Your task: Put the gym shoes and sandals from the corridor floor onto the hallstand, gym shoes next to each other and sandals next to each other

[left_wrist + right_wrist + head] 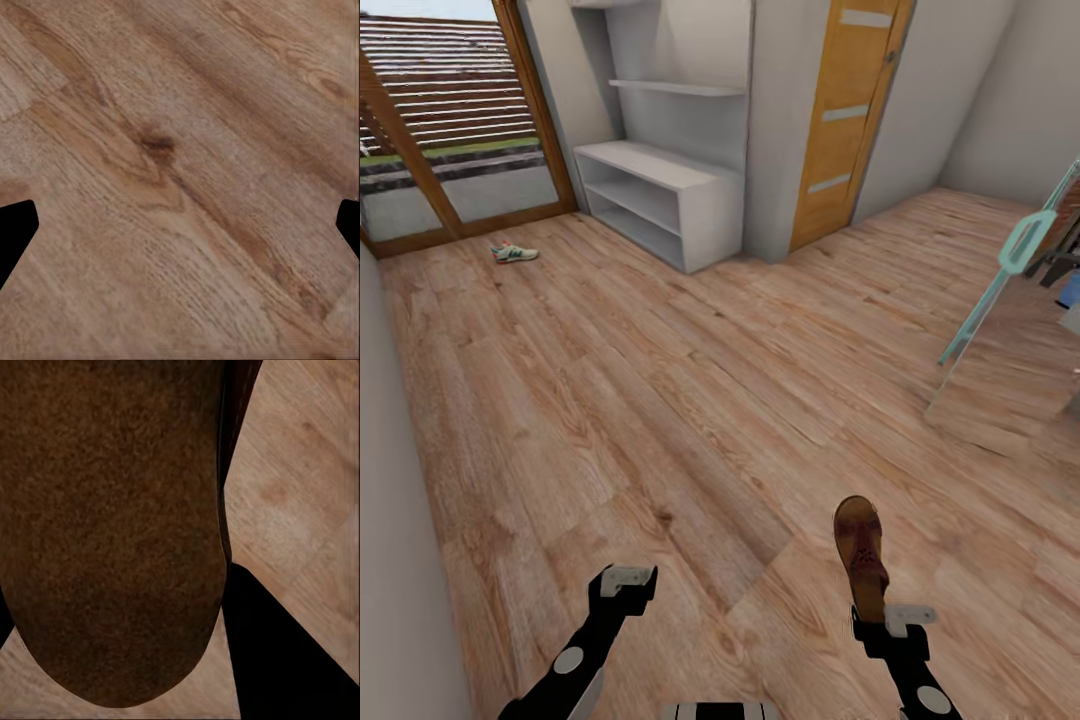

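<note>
My right gripper (876, 612) is shut on the heel end of one brown sandal (861, 552), held low over the corridor floor (690, 400) with its toe pointing away from me. The right wrist view is close on that sandal's dark brown surface (112, 532), with a black finger (292, 660) beside it. My left gripper (624, 582) hangs open and empty over bare planks (180, 150). One white and green gym shoe (514, 253) lies on the floor far off at the left, near the glass door. The pale grey hallstand (660, 165) stands against the far wall, its shelves bare.
An orange wooden door (848, 115) is right of the hallstand. A wood-framed glass door (455, 130) closes the far left. A mirror panel with a teal handle stands at the right edge. A pale wall (395, 520) runs along my left side.
</note>
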